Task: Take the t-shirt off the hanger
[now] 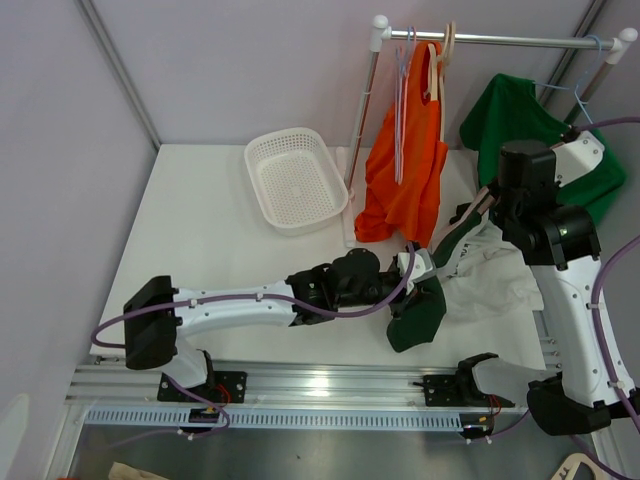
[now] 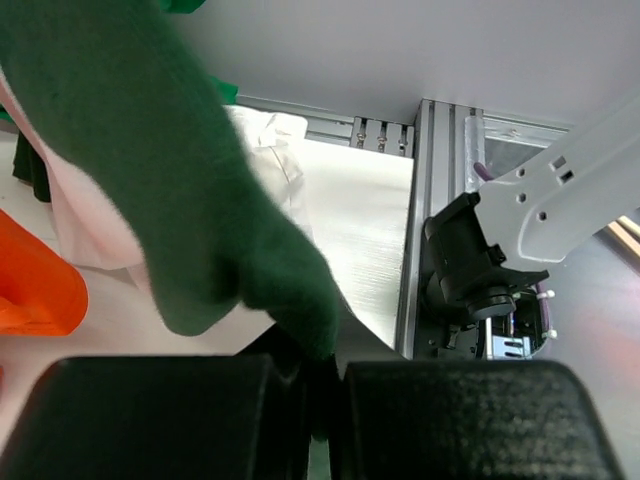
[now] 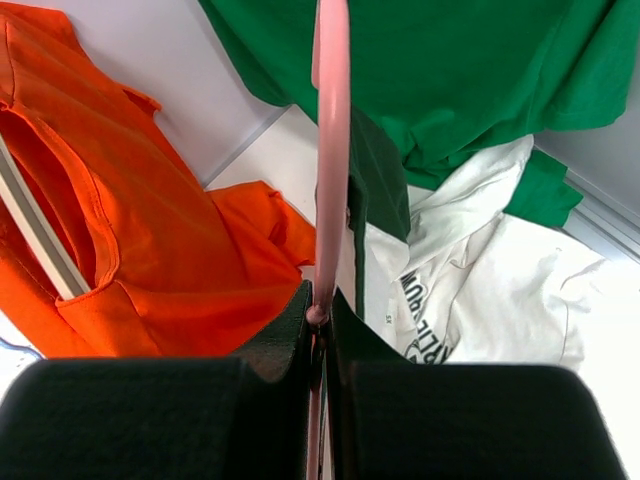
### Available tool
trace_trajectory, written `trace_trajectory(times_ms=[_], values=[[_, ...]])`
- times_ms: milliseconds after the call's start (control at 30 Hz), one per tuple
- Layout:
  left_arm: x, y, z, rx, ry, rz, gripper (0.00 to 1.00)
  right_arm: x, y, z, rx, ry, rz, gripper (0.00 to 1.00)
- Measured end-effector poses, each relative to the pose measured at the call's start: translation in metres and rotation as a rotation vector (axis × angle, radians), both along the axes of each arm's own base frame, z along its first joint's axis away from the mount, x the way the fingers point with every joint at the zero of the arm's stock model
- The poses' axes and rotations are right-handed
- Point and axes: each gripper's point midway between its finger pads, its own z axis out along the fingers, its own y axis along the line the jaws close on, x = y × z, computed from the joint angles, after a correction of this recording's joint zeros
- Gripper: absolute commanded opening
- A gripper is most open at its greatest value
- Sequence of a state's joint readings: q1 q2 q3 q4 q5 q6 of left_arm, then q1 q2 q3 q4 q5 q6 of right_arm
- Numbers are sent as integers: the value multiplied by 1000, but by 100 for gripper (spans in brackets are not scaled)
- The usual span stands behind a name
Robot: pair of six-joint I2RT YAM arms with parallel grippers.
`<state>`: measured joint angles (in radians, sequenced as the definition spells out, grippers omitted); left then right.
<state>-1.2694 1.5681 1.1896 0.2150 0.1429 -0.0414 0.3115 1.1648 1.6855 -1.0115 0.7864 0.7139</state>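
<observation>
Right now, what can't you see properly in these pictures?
- Right wrist view: the pink hanger held in the right gripper runs off the top edge, so its hook is unseen.
- Left wrist view: the dark green t-shirt pinched by the left gripper blocks everything behind it on the left.
- Right wrist view: folds hide most of the lettering on the white shirt.
- Top view: the right arm covers where hanger meets shirt.

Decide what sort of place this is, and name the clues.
Probably a robot lab cell: two arms bolted to a metal rail, plain partition walls, a small clothes rack.
</observation>
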Motion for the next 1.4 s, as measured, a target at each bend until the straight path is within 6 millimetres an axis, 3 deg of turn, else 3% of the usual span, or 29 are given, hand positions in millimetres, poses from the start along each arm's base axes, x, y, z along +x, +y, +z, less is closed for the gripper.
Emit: trace_trajectory(times_ms=[100,267,400,533,667,867,1000,1067,1233,1333,1400], values=[[1,2,0,-1,-2,10,1,-1,0,1,-3,-1,2,0],[-7,29,5,-8,-9,22,1,-2,-7,1,-25,11,-13,0],[-24,58,26,-68,-28,29,1,-3,-30,-1,-22,25,-70,0],[-51,92,32,-132,-28,6,1,-3,-44,-4,-16,34,-92,0],[-61,118,11,-144,20,8,1,0,-49,-15,-10,64,-86,0],[-64,130,-46,-84,100,30,1,10,-51,-27,5,102,-62,0],[-54,124,-66,-30,113,87,1,13,-40,-29,29,103,-7,0],[-44,112,-66,16,122,132,1,13,-30,-26,35,92,31,0],[2,60,-27,42,164,236,1,3,8,-13,67,52,215,0],[32,37,-4,22,198,283,1,-6,21,-6,71,43,313,0],[45,30,1,18,221,303,1,-10,29,-2,62,34,372,0]])
